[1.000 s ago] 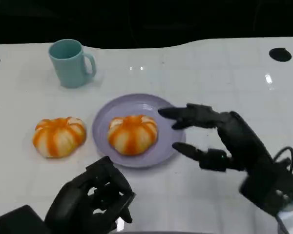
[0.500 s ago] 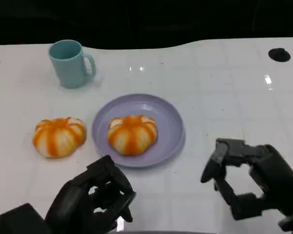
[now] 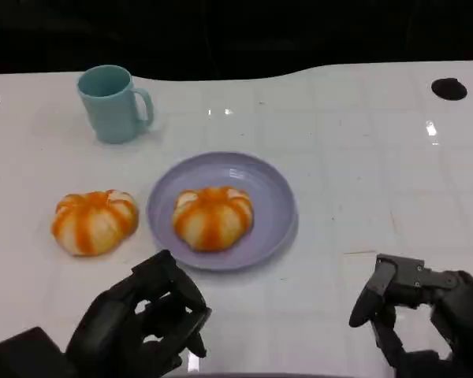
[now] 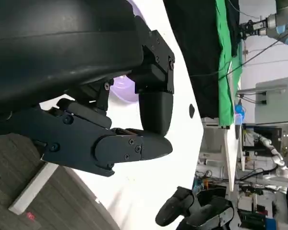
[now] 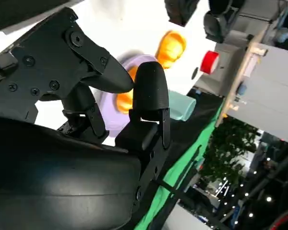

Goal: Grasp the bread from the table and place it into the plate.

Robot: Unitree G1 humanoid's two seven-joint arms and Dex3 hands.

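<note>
Right hand (image 3: 422, 311) low near table edge, fingers curled, empty.

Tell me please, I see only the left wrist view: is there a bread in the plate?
Observer: Yes. In the head view one bread lies in the plate.
Operator: Is there another bread?
Observer: Yes. A second bread lies on the table, on the robot's left of the plate and apart from it.
Operator: And the other hand, does it hold something?
Observer: No. The right hand holds nothing; its fingers are closed, and it is low at the robot's right, away from the plate.
</note>
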